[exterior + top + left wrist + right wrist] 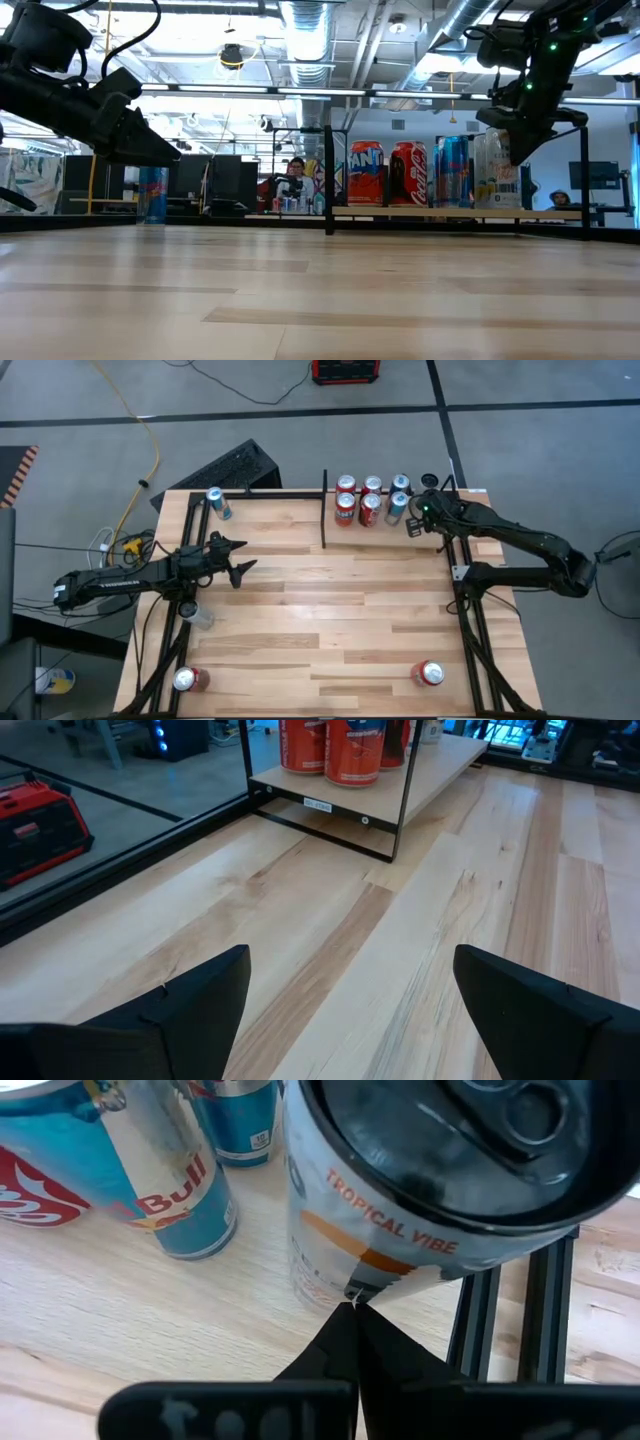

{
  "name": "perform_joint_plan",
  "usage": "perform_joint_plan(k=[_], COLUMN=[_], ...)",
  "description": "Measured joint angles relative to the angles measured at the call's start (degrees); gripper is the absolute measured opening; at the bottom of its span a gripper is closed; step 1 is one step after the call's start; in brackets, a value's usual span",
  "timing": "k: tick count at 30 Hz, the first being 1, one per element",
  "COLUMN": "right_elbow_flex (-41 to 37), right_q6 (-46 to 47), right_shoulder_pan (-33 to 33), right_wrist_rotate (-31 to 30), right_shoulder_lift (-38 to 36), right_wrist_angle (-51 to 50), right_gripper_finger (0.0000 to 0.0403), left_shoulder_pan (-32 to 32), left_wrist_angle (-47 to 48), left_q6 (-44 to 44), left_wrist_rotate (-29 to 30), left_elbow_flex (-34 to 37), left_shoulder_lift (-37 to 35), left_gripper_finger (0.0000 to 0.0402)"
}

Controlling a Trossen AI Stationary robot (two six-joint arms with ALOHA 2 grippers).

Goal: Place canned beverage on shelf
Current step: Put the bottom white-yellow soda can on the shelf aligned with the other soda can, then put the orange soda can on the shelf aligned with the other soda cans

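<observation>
Item 1. Shelf [385, 530]: light wood bay at the far edge of the desk [330, 620], bounded on one side by a thin black divider bar [325, 510] and elsewhere by black tube frame. All places below are given relative to this shelf.

Item 2. Cans on the shelf: a cluster in two rows. Red cans [358, 500] stand nearest the divider bar; blue-and-silver cans [398, 498] stand beside them, toward the shelf's outer end. In the low view an orange can [366, 172], a red cola can [407, 172] and a blue can [452, 171] show upright, side by side.

Item 3. White can [400, 1210], printed "TROPICAL VIBE": upright at the shelf's outer end, next to the blue-and-silver cans and just inside the black frame.

Item 4. Right end effector [356, 1310]: at the shelf's outer end, fingers clenched together, tips at the upper side of the white can; nothing is held between them.

Item 5. Left end effector [240, 558]: over the open desk, well apart from the shelf on the divider-bar side, pointing toward it; fingers [190, 995] released, spread with nothing between them.

Item 6. Cans away from the shelf: one blue can [216, 502] upright at the far edge beyond the divider bar; two red cans [187, 679] [429, 673] near the edge opposite the shelf.
</observation>
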State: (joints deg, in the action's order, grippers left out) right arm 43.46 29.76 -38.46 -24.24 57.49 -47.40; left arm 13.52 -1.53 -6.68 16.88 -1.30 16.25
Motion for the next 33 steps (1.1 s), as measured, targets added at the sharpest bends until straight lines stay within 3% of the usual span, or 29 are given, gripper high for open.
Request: perform_joint_plan(k=[10,17,22,27,33], right_elbow_flex=[0.57,9.11,14.9,14.89,11.94], right_q6=[0.02,1.23,2.52,3.14,1.15], right_shoulder_pan=[0.12,5.78,16.24,31.18,47.68], right_wrist_rotate=[0.44,5.01,8.97,8.77,-2.02], right_shoulder_lift=[-0.02,-0.04,-0.07,-0.07,0.02], right_wrist_angle=[-1.18,-11.99,-12.91,-2.96,10.31], right_gripper_finger=[0.002,0.002,0.002,0.002,0.0021], left_shoulder_pan=[0.0,0.01,0.01,0.01,0.0], left_wrist_angle=[0.01,0.0,-0.01,-0.01,-0.02], left_q6=[0.0,0.0,0.0,0.0,0.0], left_wrist_rotate=[-0.02,0.0,-0.01,-0.01,-0.01], left_elbow_flex=[0.0,0.0,0.0,0.0,0.0], left_shoulder_lift=[0.0,0.0,-0.02,-0.01,0.0], left_gripper_finger=[0.0334,0.0334,0.0334,0.0334,0.0334])
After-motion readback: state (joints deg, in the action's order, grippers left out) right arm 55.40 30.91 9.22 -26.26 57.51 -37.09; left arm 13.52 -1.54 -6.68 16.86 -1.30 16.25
